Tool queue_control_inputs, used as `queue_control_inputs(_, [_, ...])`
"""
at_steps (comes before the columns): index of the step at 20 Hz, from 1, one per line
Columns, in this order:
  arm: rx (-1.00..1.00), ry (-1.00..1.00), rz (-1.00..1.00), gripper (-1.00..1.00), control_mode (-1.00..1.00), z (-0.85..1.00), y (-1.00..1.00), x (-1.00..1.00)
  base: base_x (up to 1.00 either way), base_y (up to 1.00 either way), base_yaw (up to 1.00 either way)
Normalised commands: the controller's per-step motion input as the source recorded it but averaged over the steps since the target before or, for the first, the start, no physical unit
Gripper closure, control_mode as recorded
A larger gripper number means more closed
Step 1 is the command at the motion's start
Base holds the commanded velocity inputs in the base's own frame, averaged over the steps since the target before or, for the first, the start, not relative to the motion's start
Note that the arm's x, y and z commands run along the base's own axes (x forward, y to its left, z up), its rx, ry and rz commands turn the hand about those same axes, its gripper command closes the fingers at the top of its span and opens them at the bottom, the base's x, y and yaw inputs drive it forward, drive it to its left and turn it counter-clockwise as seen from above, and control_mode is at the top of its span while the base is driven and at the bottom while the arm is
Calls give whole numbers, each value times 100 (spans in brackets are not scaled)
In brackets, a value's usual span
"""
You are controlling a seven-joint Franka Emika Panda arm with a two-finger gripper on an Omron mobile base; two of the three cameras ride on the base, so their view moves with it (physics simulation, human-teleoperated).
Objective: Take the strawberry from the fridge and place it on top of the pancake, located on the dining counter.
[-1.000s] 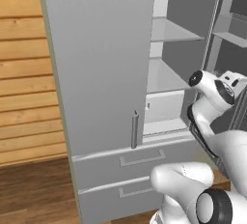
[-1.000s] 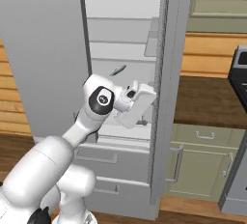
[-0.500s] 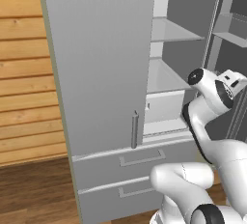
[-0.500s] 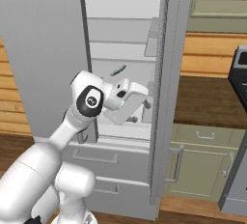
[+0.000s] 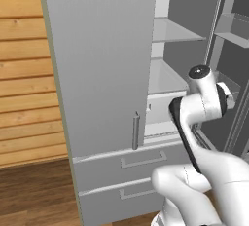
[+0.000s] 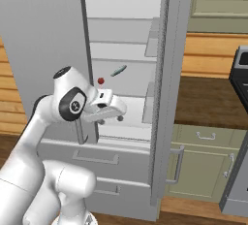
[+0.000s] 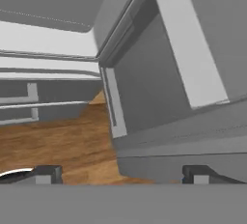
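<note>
The fridge [image 6: 121,35] stands with its right door [image 6: 164,88] swung wide, which leaves the white shelves reachable; the left door [image 5: 97,59] is shut, so the arm has to come in from the right side. The strawberry [image 6: 100,80] sits on a middle shelf toward the left, with a pale greenish slim object [image 6: 118,70] just beyond it (not the target). The gripper [image 6: 110,114] hangs at the fridge mouth, below and slightly nearer than the fruit, clear of it. Its 2 fingertips [image 7: 47,174] stand spread wide in the hand view with nothing between them, touching nothing, judged ready for the reach.
</note>
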Motion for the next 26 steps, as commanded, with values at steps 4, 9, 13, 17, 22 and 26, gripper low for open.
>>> queue_control_inputs(4, [59,-18,-7,-100,-100,5,100,19,0,0,0])
queue_control_inputs(9, [10,-27,0,-100,-100,8,96,21,0,0,0])
queue_control_inputs(13, [-1,1,6,-100,-100,-4,41,56,0,0,0])
queue_control_inputs(17, [3,11,16,-100,-100,-31,39,65,0,0,0])
queue_control_inputs(22, [6,18,17,-100,-100,-17,8,34,0,0,0])
queue_control_inputs(26, [0,15,1,-100,-100,-16,51,8,0,0,0])
